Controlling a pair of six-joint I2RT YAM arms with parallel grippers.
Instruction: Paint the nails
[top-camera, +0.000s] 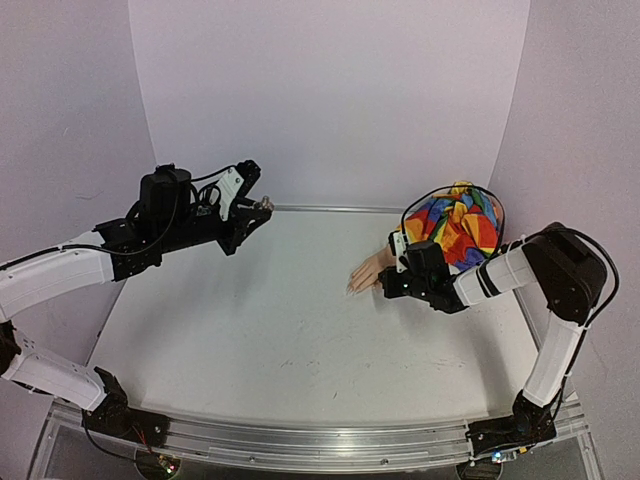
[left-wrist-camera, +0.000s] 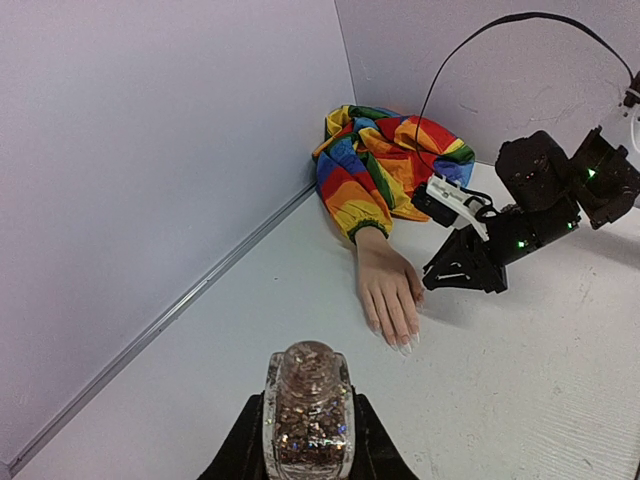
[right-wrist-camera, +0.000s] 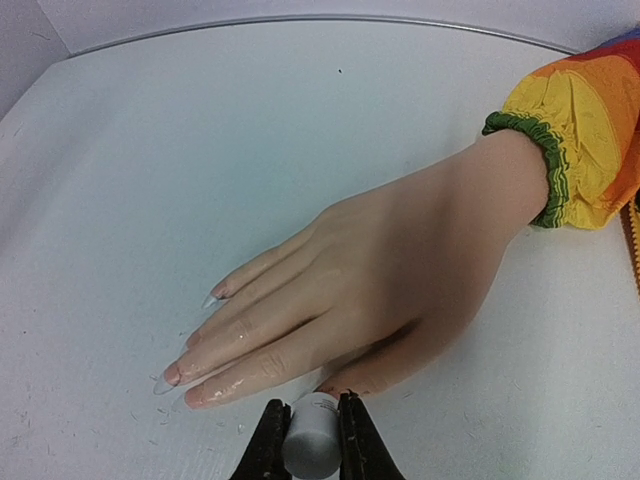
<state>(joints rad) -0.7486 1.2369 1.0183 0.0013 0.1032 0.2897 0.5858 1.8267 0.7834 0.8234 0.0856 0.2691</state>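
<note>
The peach mannequin hand (top-camera: 368, 270) lies palm down at the right of the table, its wrist in a rainbow sleeve (top-camera: 462, 225). Its nails (right-wrist-camera: 165, 380) are long, pale and pointed, and the fingers look glossy. My right gripper (right-wrist-camera: 312, 442) is shut on a grey-white cap (right-wrist-camera: 312, 435), which sits right at the thumb side of the hand (right-wrist-camera: 380, 270); any brush is hidden. My left gripper (left-wrist-camera: 308, 440) hovers at the back left, shut on a small clear bottle (left-wrist-camera: 308, 405) of pinkish glitter polish. In the left wrist view the nails (left-wrist-camera: 400, 345) point toward the bottle.
Pale walls close in the table (top-camera: 270, 340) at the back and both sides, with a metal strip (top-camera: 330, 208) along the back edge. A black cable (top-camera: 430, 200) loops over the sleeve. A metal rail (top-camera: 320, 445) runs along the front edge.
</note>
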